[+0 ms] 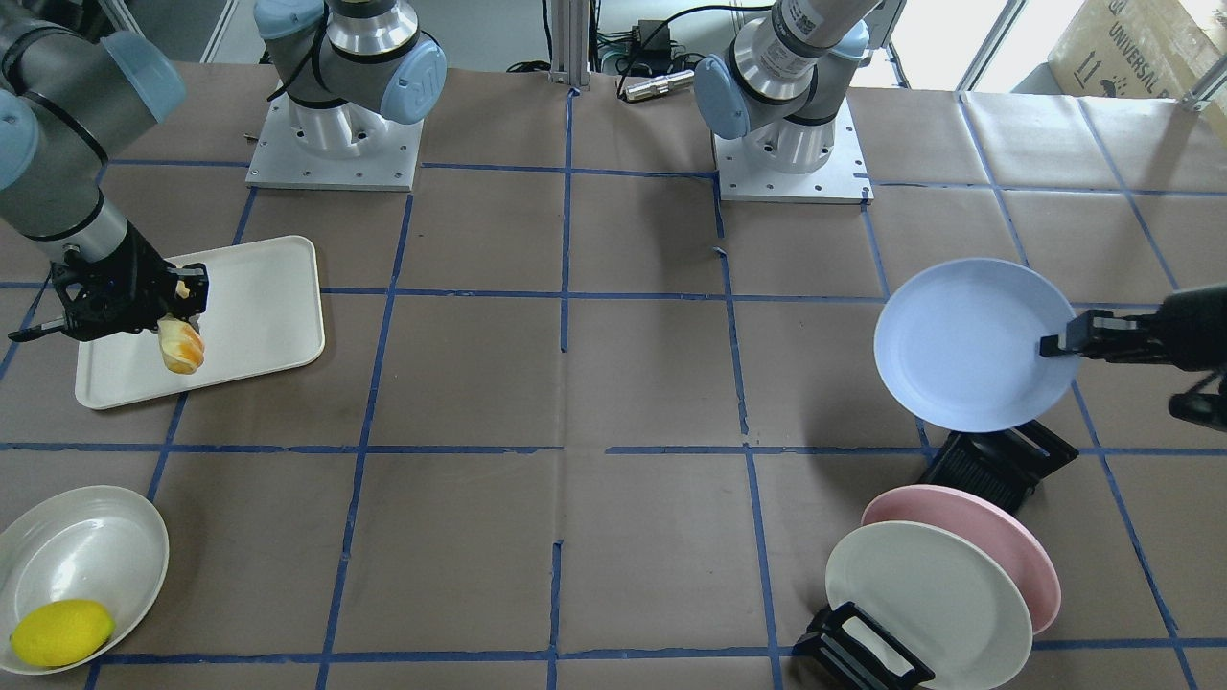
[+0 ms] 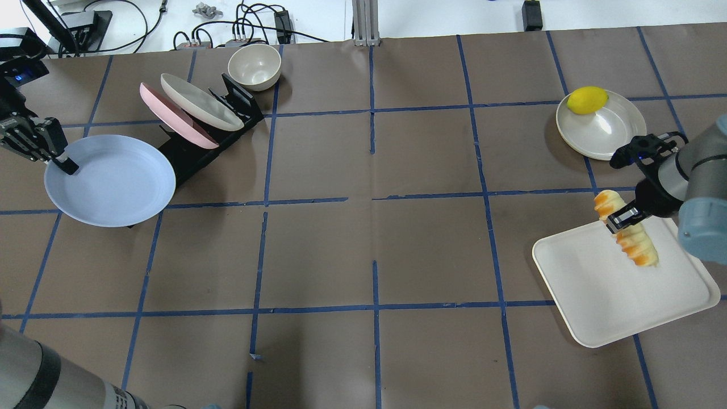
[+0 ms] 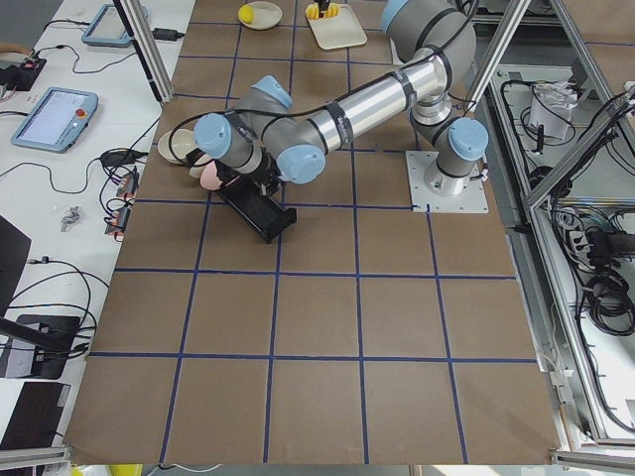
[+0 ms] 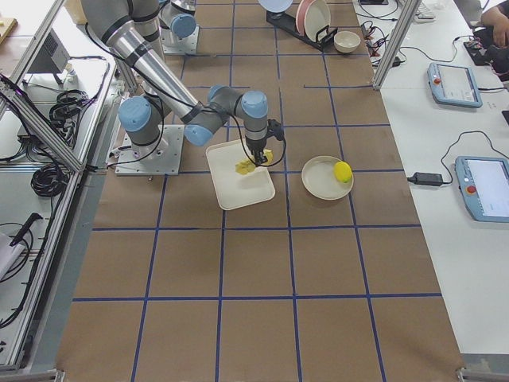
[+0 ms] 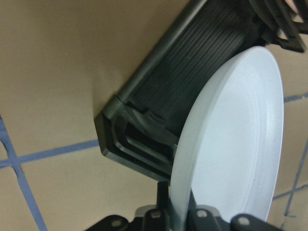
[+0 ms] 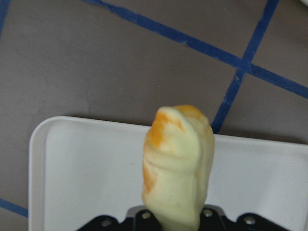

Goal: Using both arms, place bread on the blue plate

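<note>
The bread is a pale-yellow ridged loaf with golden-brown ends. My right gripper is closing on its middle and holds it above the cream tray. It also shows in the front view and fills the right wrist view. The blue plate is held by its rim in my left gripper, which is shut on it, lifted beside the black rack. The plate also shows in the front view and the left wrist view.
A pink plate and a cream-white plate stand in the rack. A small bowl sits behind it. A cream dish with a lemon lies at the far right.
</note>
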